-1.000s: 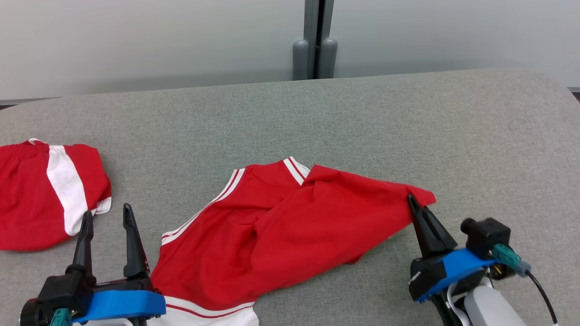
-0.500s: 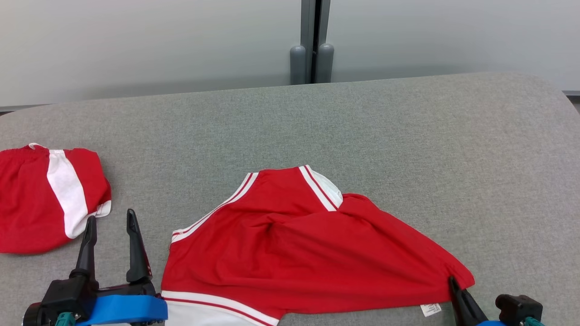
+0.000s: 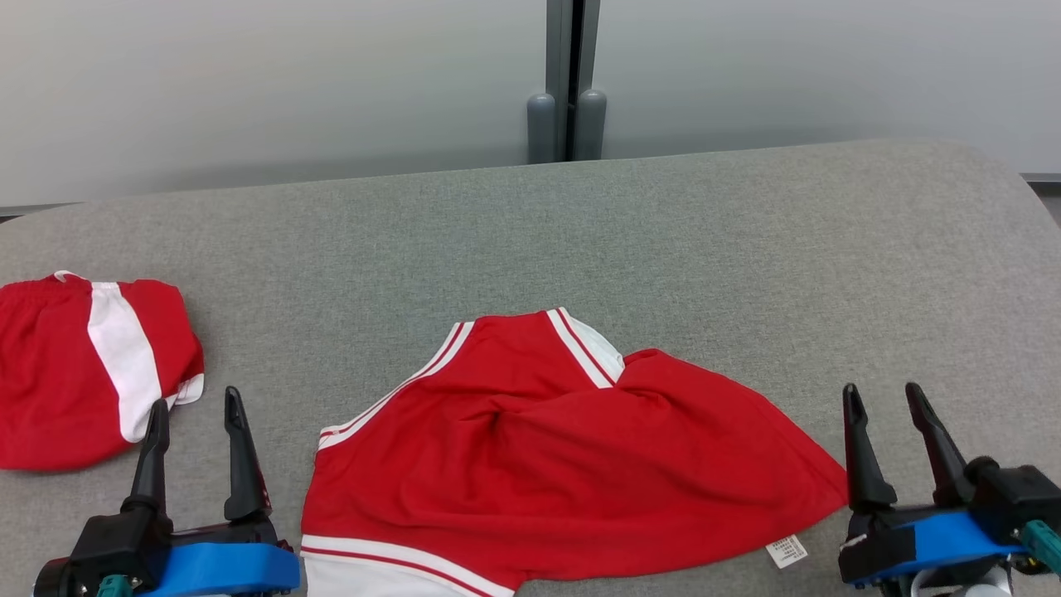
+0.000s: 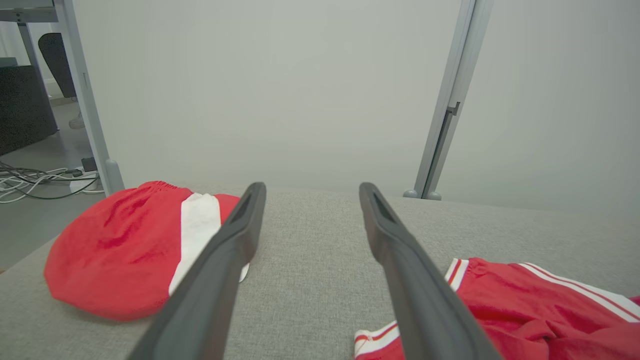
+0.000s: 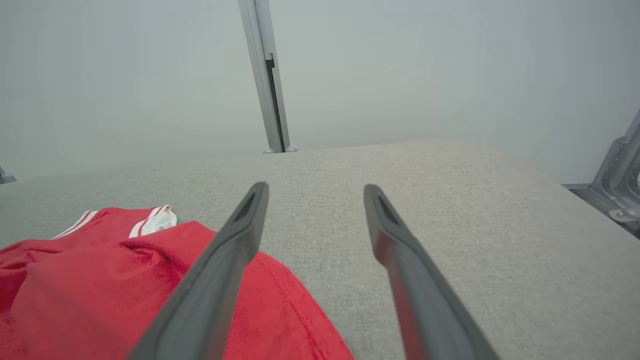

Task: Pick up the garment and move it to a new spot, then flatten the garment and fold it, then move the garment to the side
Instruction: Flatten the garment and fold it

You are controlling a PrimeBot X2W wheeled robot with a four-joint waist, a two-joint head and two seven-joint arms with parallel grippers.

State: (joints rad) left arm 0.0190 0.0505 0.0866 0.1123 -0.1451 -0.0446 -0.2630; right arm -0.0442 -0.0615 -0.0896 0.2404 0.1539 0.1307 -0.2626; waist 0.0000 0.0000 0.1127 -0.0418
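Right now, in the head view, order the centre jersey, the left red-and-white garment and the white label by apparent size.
1. centre jersey
2. left red-and-white garment, partly cut off at the frame edge
3. white label, smallest by far

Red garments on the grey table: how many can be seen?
2. The red top lies spread at the front middle; the folded red garment with a white stripe lies at the far left. None appears hidden.

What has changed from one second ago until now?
The right gripper pulled a corner of the jersey rightward and toward the robot, spreading the cloth, then let go; its fingers now stand open beside that corner. The left gripper stayed open and still; the shorts stayed in place.
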